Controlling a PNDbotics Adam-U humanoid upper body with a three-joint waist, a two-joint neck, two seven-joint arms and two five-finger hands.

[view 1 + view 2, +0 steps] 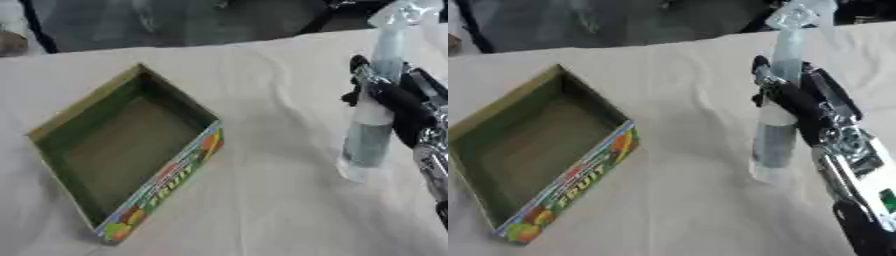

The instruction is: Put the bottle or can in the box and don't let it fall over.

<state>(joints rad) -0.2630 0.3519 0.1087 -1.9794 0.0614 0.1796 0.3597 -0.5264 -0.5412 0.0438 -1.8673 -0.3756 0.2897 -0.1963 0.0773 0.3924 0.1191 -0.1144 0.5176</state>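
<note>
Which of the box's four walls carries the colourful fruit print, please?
The near-right wall of the box, facing the bottle in the right hand; the other walls show plain green-brown card.

Light is soft and even across the white tablecloth (262, 200), which reads bright without blown-out patches; its folds show only as faint grey creases. The open box (122, 145) is dim inside, its near walls shading the floor, and it casts a weak shadow on the cloth at its lower left. Both views are soft overall, with smeared edges. The clear bottle (779, 115) is blurred, its top dissolving into a pale glare near the upper edge. Small highlights glint on the silver metal of the right hand (798, 107) and its forearm. The dark background beyond the table is murky and out of focus.
</note>
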